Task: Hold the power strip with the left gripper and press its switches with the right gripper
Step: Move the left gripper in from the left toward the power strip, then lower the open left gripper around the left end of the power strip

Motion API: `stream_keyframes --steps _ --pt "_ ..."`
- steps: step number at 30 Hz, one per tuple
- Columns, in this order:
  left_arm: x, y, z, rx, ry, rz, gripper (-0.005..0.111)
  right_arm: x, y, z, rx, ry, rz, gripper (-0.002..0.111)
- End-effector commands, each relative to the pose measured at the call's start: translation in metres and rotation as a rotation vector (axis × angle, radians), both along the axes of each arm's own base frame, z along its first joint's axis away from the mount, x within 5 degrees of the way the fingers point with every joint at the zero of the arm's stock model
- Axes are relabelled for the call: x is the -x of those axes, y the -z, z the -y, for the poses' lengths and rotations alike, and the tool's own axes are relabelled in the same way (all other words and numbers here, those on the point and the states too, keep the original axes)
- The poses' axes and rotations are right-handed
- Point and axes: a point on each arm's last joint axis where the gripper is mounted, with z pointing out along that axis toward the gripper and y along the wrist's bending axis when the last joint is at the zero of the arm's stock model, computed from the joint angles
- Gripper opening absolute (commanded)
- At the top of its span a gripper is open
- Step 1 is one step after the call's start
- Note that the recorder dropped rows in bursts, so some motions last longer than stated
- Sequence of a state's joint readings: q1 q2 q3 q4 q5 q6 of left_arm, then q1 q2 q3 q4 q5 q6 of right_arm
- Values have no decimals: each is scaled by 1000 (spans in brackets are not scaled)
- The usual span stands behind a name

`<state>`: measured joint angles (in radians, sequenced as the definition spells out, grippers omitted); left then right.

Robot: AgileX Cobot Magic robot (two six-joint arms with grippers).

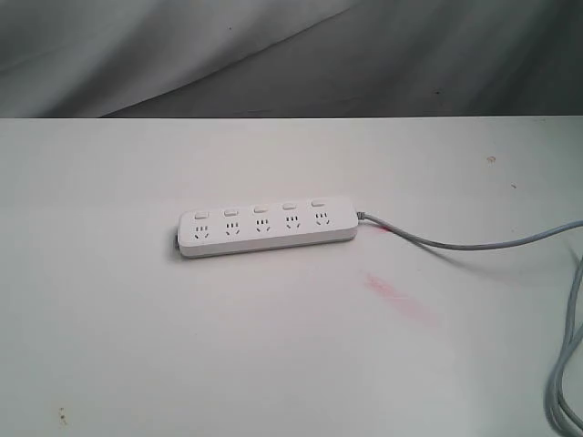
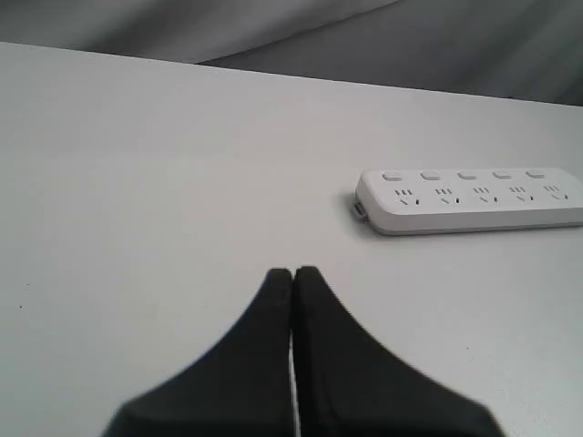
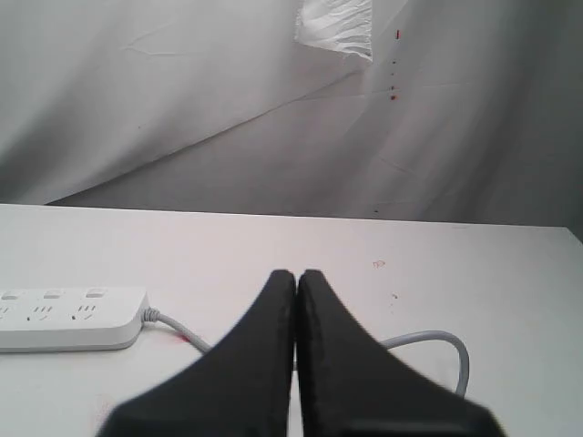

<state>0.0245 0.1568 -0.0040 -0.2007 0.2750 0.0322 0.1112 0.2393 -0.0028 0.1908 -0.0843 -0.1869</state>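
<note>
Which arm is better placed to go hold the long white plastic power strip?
Left, likely. The left gripper, shut, faces the cord-free end of the long white plastic power strip; the right gripper, also shut, faces its grey cord.

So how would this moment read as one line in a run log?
phase: before contact | power strip: flat on table, untouched | left gripper: shut, short of strip | right gripper: shut, clear of switches

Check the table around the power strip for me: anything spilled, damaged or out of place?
A pinkish-red smear marks the white table near the cord end of the power strip, with a smaller red spot beside the grey cord. Whether it is wet I cannot tell. The strip lies flat and looks intact.
</note>
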Motion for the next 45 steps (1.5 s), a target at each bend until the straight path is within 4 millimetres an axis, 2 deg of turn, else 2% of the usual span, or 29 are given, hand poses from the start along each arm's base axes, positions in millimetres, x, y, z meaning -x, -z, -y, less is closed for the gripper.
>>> stream_keyframes --steps 1,10,13,17,20,23,26,27,29,30,31,33,35,36,40,41,45 --pt "-1 -2 -1 -16 0 42 0 0 0 0 -5 6 4 0" --pt "-5 -30 -6 22 -74 351 0 0 0 0 -5 6 4 0" --pt "-5 -32 -7 29 -78 368 0 0 0 0 -5 6 4 0" --pt "-4 -35 -7 203 -109 400 0 0 0 0 -5 6 4 0" --pt "-5 -33 -6 222 -101 337 0 0 0 0 -5 6 4 0" --pt "-6 -50 -3 219 -75 251 0 0 0 0 -5 6 4 0" --pt "-14 -93 2 76 3 112 0 0 0 0 -5 6 4 0" --pt "-19 -101 3 14 30 75 0 0 0 0 -5 6 4 0" --pt "-42 -121 4 -161 112 -21 0 0 0 0 -5 6 4 0" --pt "-61 -128 4 -291 189 -104 0 0 0 0 -5 6 4 0" --pt "-83 -130 5 -378 265 -199 0 0 0 0 -5 6 4 0" --pt "-111 -129 7 -417 350 -298 0 0 0 0 -5 6 4 0" --pt "-139 -124 11 -484 479 -369 0 0 0 0 -5 6 4 0" --pt "-163 -117 14 -527 587 -403 0 0 0 0 -5 6 4 0" --pt "-208 -98 17 -590 738 -448 0 0 0 0 -5 6 4 0" --pt "-225 -89 17 -646 798 -454 0 0 0 0 -5 6 4 0" --pt "-251 -66 16 -712 884 -475 0 0 0 0 -5 6 4 0"
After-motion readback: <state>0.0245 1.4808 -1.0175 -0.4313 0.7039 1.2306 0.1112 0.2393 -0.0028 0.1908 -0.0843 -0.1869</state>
